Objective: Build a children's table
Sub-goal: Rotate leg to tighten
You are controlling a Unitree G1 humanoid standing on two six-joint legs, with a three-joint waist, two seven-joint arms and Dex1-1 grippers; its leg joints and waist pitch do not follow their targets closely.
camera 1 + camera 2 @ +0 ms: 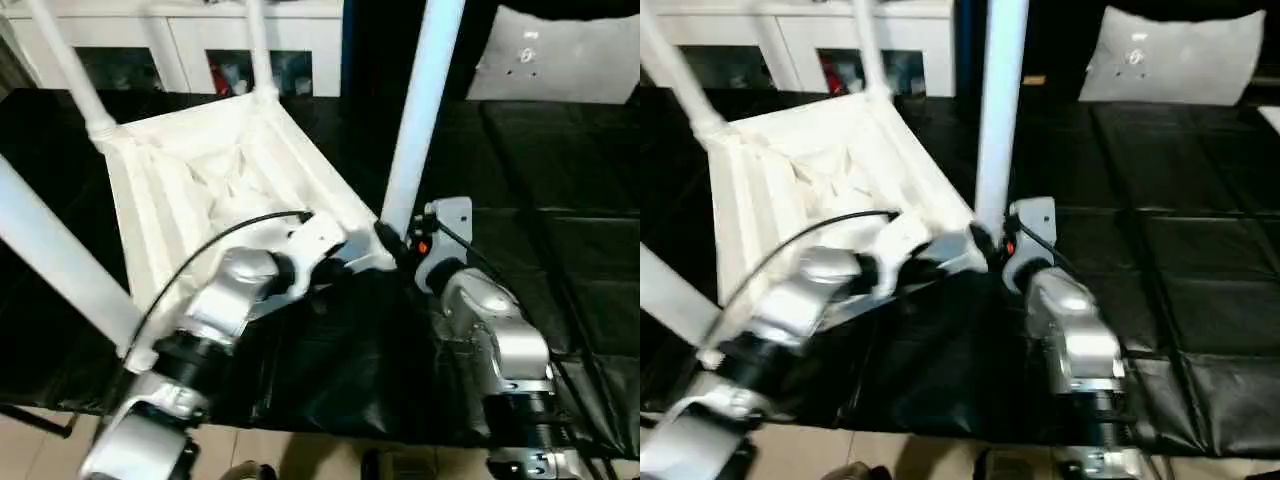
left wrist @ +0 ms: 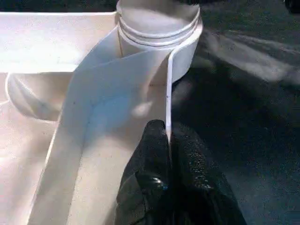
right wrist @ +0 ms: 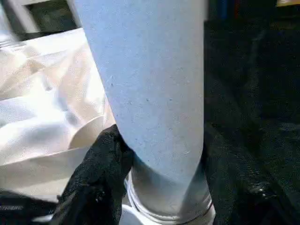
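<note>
The children's table [image 1: 200, 170] lies upside down on the black mat, a white square top with its ribbed underside up and legs standing in its corners. My left gripper [image 2: 168, 140] is shut on the thin rim wall [image 2: 167, 89] just beside the near right corner socket [image 2: 157, 28]. In that socket stands a white leg [image 1: 415, 110]. My right gripper [image 3: 168, 178] clasps the leg's base, one black finger [image 3: 101, 164] on each side and pressed against it. Other legs rise at the far left [image 1: 70, 70], the far corner [image 1: 258, 45] and the near left [image 1: 60, 260].
A black padded mat [image 1: 560, 250] covers the work surface, with free room to the right of the table. A white cabinet [image 1: 190, 45] stands at the back and a pale cushion [image 1: 560, 55] lies at the far right. Light floor [image 1: 330, 455] shows below the mat's front edge.
</note>
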